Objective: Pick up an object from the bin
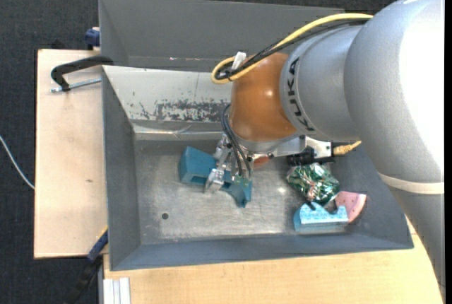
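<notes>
My gripper [224, 177] reaches down to the bin floor near its middle. Its metal fingers sit right at a teal blue angular plastic piece [195, 165], whose larger block lies to the left of the fingers and whose smaller end [241, 192] pokes out to the lower right. The fingers touch or straddle this piece, but whether they clamp it is hidden by the gripper body.
At the bin's right lie a green crumpled thing with red and white marks [311, 182], a light blue flat block [320, 218] and a pink wedge [351, 203]. A small reddish bit [261, 160] lies under the arm. The bin floor left of the teal piece is bare.
</notes>
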Motion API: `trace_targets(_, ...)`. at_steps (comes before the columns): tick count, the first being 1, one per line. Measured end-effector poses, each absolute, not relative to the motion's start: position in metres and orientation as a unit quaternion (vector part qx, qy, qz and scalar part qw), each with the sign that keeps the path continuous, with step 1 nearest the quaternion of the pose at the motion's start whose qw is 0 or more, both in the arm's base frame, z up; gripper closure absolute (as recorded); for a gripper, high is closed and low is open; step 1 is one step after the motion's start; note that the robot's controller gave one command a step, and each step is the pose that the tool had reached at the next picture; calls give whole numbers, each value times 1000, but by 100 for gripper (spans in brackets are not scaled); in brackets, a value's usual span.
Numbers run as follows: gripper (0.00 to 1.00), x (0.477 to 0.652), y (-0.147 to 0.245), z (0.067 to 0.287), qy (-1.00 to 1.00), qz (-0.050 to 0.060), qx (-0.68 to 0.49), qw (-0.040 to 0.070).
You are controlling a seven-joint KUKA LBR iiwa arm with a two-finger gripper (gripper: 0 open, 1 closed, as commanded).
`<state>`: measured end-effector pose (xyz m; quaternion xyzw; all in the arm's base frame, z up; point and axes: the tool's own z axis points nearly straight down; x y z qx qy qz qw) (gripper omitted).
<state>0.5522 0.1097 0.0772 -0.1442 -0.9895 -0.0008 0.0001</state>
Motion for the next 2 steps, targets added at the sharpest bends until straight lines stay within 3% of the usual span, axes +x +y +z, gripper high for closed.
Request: trace_targets(2,100,550,110,116,-990,0,-144,3)
